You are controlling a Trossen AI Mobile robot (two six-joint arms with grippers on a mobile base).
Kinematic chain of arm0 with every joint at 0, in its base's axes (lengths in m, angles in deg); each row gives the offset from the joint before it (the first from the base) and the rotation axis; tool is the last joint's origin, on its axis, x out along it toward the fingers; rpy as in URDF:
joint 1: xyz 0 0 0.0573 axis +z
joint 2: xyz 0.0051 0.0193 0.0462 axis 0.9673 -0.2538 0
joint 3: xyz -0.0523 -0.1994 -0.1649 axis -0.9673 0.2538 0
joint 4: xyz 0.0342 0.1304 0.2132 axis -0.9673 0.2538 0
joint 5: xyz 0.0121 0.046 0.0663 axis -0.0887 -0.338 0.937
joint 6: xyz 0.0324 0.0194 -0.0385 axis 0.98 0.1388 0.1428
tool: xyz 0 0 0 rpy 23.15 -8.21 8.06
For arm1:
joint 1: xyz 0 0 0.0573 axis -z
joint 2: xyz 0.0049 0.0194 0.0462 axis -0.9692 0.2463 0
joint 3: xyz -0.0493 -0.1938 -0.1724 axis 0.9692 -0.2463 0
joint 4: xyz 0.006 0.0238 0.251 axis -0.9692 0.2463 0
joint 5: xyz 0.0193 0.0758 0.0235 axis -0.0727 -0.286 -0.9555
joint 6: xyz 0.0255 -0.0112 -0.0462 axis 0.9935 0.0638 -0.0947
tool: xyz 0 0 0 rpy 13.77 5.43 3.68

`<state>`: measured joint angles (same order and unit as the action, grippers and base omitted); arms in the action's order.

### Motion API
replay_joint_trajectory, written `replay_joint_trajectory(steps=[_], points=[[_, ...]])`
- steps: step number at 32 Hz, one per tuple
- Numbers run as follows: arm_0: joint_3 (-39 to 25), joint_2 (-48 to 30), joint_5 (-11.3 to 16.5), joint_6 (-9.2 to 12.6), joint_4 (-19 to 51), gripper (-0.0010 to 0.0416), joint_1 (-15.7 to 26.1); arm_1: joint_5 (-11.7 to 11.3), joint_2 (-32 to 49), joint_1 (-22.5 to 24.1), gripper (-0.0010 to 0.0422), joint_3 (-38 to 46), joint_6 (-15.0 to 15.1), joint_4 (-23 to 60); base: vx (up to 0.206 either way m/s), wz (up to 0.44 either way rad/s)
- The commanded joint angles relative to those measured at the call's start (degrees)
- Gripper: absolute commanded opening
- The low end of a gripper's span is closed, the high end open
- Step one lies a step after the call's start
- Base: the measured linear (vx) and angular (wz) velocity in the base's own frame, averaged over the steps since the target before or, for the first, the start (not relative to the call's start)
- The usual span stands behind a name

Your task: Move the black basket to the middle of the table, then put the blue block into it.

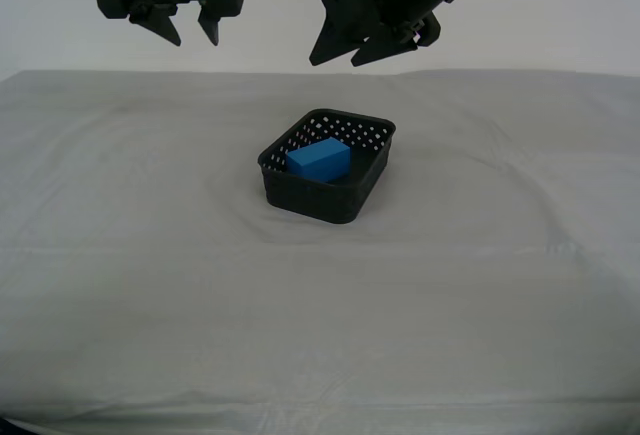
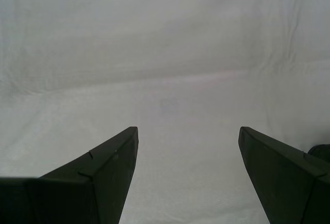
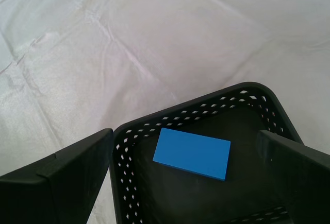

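Note:
The black basket [image 1: 312, 198] stands near the middle of the table [image 1: 140, 255]. The blue block [image 1: 318, 158] lies inside it. In the first wrist view the basket [image 3: 129, 183] shows from above with the block [image 3: 192, 153] flat on its floor. My first gripper [image 3: 185, 134] hangs open and empty above the basket; in the exterior view it [image 1: 354, 51] is high, just behind the basket. My second gripper [image 2: 188, 128] is open and empty over bare cloth; in the exterior view it [image 1: 190, 27] hangs high on the exterior view's left.
The light grey-white cloth [image 2: 165, 69] is slightly wrinkled and covers the whole table. A plain pale wall stands behind the table's far edge [image 1: 520, 73]. A dark shape [image 2: 320, 153] shows at the edge of the second wrist view.

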<state>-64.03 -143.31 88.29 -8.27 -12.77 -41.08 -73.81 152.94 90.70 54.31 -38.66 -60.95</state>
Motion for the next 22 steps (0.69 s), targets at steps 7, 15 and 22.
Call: replay_joint_trajectory(steps=[7,15,22], points=[[-0.1,0.0,0.0,-0.1,0.0,0.0387,0.0,-0.1,0.0,0.0,0.0265,0.0,0.1,0.0,0.0,0.0],[-0.1,0.0,0.0,-0.1,0.0,0.0387,0.0,-0.1,0.0,0.0,0.0265,0.0,0.0,0.0,0.0,0.0],[-0.1,0.0,0.0,-0.1,0.0,0.0387,0.0,-0.1,0.0,0.0,0.0265,0.0,0.0,0.0,0.0,0.0]])
